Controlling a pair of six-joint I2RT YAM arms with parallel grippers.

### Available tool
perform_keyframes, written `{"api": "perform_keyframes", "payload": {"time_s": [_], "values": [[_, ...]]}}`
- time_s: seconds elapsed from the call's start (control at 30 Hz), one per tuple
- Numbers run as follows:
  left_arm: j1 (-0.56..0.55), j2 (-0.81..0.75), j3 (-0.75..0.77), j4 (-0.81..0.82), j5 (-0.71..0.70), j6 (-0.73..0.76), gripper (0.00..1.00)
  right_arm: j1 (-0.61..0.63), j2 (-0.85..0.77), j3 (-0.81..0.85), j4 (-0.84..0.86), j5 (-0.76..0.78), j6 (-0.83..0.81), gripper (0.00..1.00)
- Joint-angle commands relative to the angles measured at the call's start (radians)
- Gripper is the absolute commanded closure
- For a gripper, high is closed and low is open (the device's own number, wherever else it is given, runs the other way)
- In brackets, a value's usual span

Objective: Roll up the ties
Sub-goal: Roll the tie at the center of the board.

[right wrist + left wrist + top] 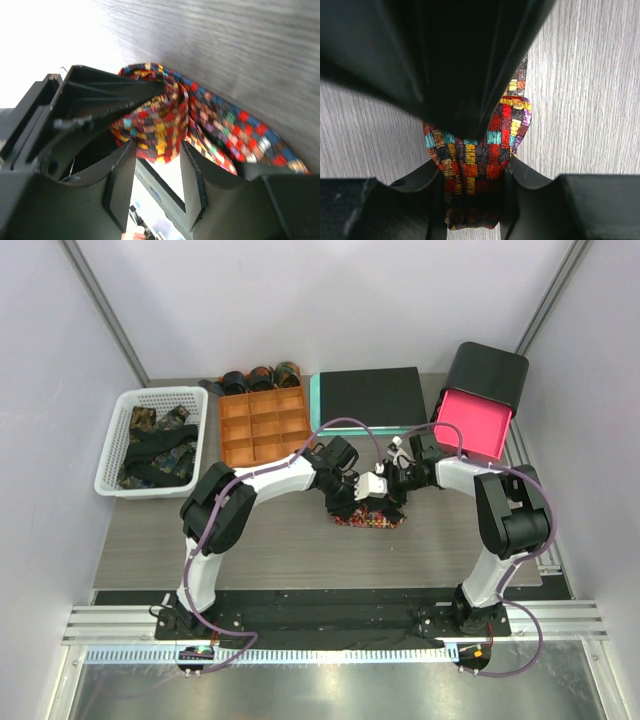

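On woodgrain table (250,540) — checked tie (475,165), coiled.

White arms (270,478) carry bulky black joints (215,510), looping purple cables (350,421) and black angular hands (472,190).

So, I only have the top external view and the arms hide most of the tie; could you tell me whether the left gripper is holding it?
Observer: Yes, the left wrist view shows the left gripper shut on the checked tie, fabric pinched between both fingers.
Operator: And the right gripper?
Observer: It straddles a rolled coil of that tie; I cannot tell whether it squeezes.
Operator: Is any tail loose?
Observer: Yes, an unrolled length lies on the table beside the coil.
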Motion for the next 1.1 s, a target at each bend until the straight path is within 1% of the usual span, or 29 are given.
{"api": "perform_keyframes", "payload": {"time_s": [0.0, 0.03, 0.07, 0.1, 0.13, 0.17, 0.2, 0.23, 0.27, 0.3, 0.4, 0.5, 0.67, 0.8, 0.9, 1.07], "values": [[-0.007, 0.022, -0.008, -0.036, -0.054, -0.007, 0.74, 0.022, 0.026, 0.001, 0.099, -0.017, 0.064, 0.58], [-0.007, 0.021, -0.009, -0.033, -0.055, -0.007, 0.73, 0.023, 0.029, -0.002, 0.099, -0.015, 0.063, 0.62], [-0.007, 0.019, -0.011, -0.033, -0.057, -0.009, 0.72, 0.022, 0.035, -0.007, 0.079, -0.003, 0.049, 0.68], [-0.005, 0.016, -0.012, -0.031, -0.061, -0.009, 0.68, 0.020, 0.038, -0.007, 0.062, 0.006, 0.034, 0.84], [-0.007, 0.007, -0.020, -0.026, -0.064, -0.014, 0.67, 0.019, 0.041, -0.009, 0.042, 0.014, 0.018, 0.89], [-0.005, 0.002, -0.025, -0.025, -0.064, -0.012, 0.64, 0.014, 0.041, -0.016, 0.029, 0.021, 0.009, 0.92], [-0.004, -0.007, -0.029, -0.023, -0.063, -0.007, 0.58, 0.009, 0.040, -0.021, 0.004, 0.046, -0.014, 0.97], [0.001, -0.025, -0.043, -0.017, -0.061, -0.007, 0.53, -0.003, 0.038, -0.025, -0.005, 0.060, -0.026, 0.99], [0.004, -0.036, -0.052, 0.006, -0.058, -0.014, 0.49, -0.010, 0.038, -0.026, -0.016, 0.074, -0.037, 0.99], [0.007, -0.050, -0.058, 0.015, -0.051, -0.026, 0.41, -0.018, 0.044, -0.024, -0.039, 0.092, -0.065, 0.99], [0.025, -0.091, -0.072, 0.058, -0.009, -0.058, 0.32, -0.043, 0.072, -0.004, -0.088, 0.121, -0.098, 0.99], [0.031, -0.111, -0.066, 0.085, 0.020, -0.086, 0.27, -0.061, 0.093, 0.011, -0.103, 0.155, -0.120, 0.99], [0.030, -0.121, -0.071, 0.145, 0.063, -0.121, 0.22, -0.064, 0.113, 0.039, -0.128, 0.209, -0.152, 0.99], [0.030, -0.110, -0.065, 0.185, 0.133, -0.135, 0.18, -0.064, 0.120, 0.050, -0.152, 0.222, -0.169, 0.99], [0.018, -0.102, -0.066, 0.219, 0.172, -0.126, 0.16, -0.064, 0.124, 0.051, -0.163, 0.230, -0.186, 0.99], [-0.009, -0.068, -0.068, 0.274, 0.176, -0.121, 0.16, -0.063, 0.130, 0.047, -0.172, 0.244, -0.207, 0.99]]}}
